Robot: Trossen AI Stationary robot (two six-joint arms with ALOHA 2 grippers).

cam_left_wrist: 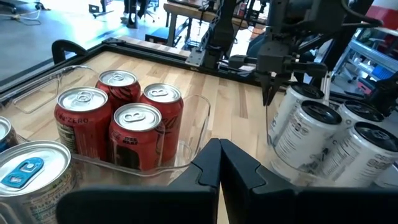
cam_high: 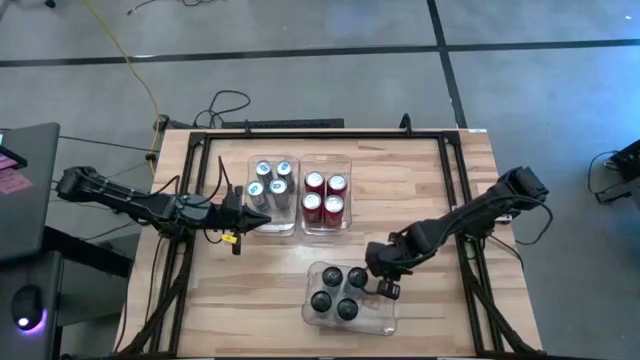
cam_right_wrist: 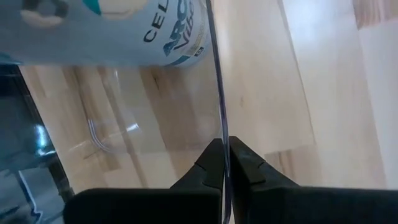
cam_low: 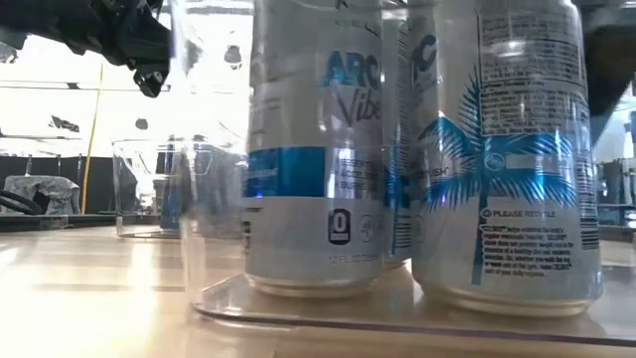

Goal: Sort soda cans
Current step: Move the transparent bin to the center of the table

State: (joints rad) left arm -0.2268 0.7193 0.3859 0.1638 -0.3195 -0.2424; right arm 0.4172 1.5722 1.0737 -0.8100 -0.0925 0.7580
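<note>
Three clear rectangular plastic bins [cam_high: 277, 229] each hold four small cylindrical metal soda cans [cam_high: 325, 195]; two bins side by side, the third [cam_high: 385, 318] apart near the right gripper [cam_high: 388, 289].

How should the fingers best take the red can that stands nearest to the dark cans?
Come from straight above and close on the upper body of that red can, I would judge. It stands upright, packed against three other red cans, and the clear bin walls it in, so sideways approaches look blocked.

Right gripper [cam_right_wrist: 222, 163] pinching clear bin wall [cam_right_wrist: 214, 74]; can [cam_right_wrist: 118, 31] inside.
</note>
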